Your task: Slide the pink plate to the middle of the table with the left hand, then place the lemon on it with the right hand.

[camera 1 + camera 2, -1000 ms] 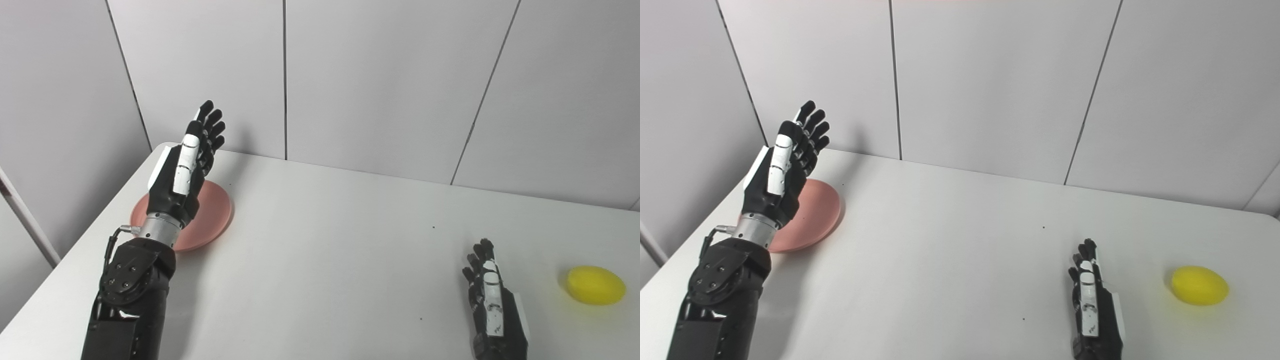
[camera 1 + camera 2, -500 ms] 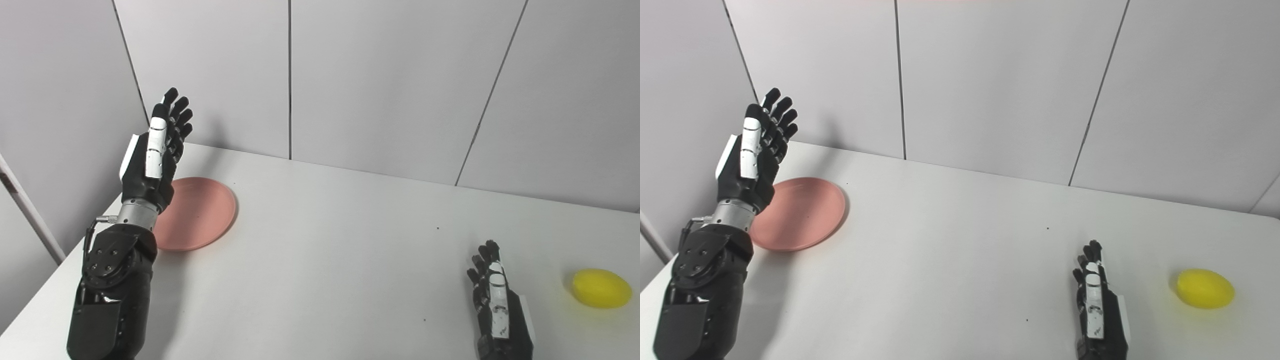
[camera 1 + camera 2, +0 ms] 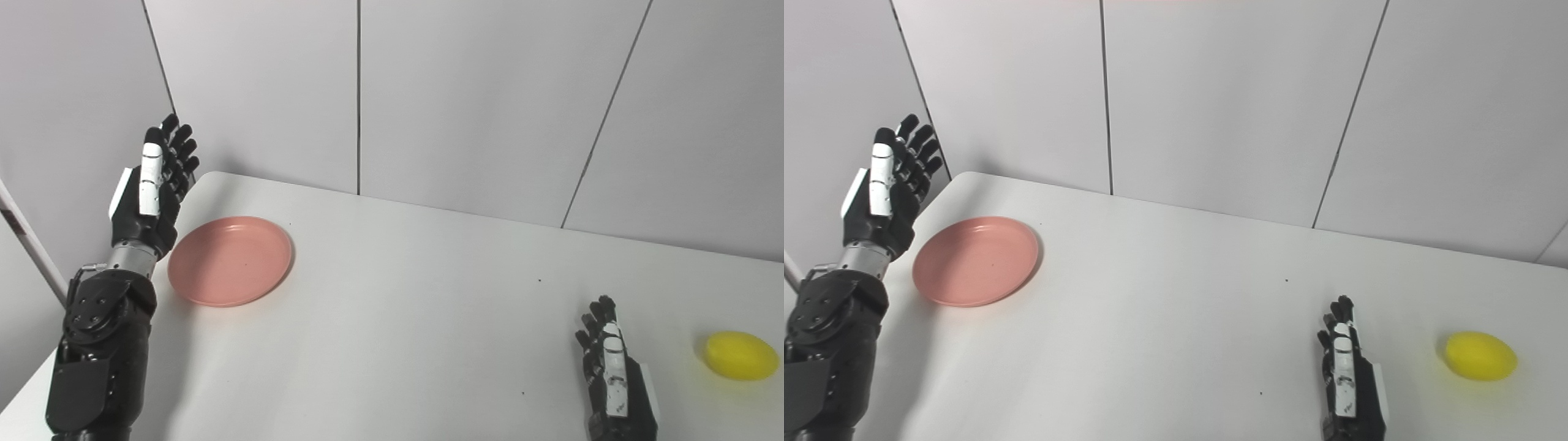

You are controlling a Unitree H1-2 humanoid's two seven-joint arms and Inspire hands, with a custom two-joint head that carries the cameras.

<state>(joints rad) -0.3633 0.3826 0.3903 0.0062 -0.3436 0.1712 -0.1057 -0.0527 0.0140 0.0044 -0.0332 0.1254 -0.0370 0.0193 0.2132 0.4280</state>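
Grey wall panels close off the back of a white worktop (image 3: 392, 318), and that is all the room I get.

From the left eye view, my left hand (image 3: 147, 190) is raised off the worktop's left edge, fingers (image 3: 174, 144) spread, pointing up and holding nothing. The pink plate (image 3: 230, 260) lies flat just to the right of that hand, toward the middle of the worktop, and apart from it. So I judge the slide has to come as a push from the plate's left rim, with the hand dropped to rim height first (it looks well above the plate now). The plate is round, so no long axis matters. My right hand (image 3: 615, 380) sits low at the bottom edge, fingers extended and loosely apart, empty. The lemon (image 3: 741, 356) lies to its right, near the worktop's right side, its long axis running roughly left to right.

From the right eye view, a clear strip of worktop shows between the left hand (image 3: 882, 190) and the plate (image 3: 976, 260). It also shows more worktop beyond the lemon (image 3: 1480, 356); the right hand (image 3: 1350, 383) is clearly the nearer one to it.
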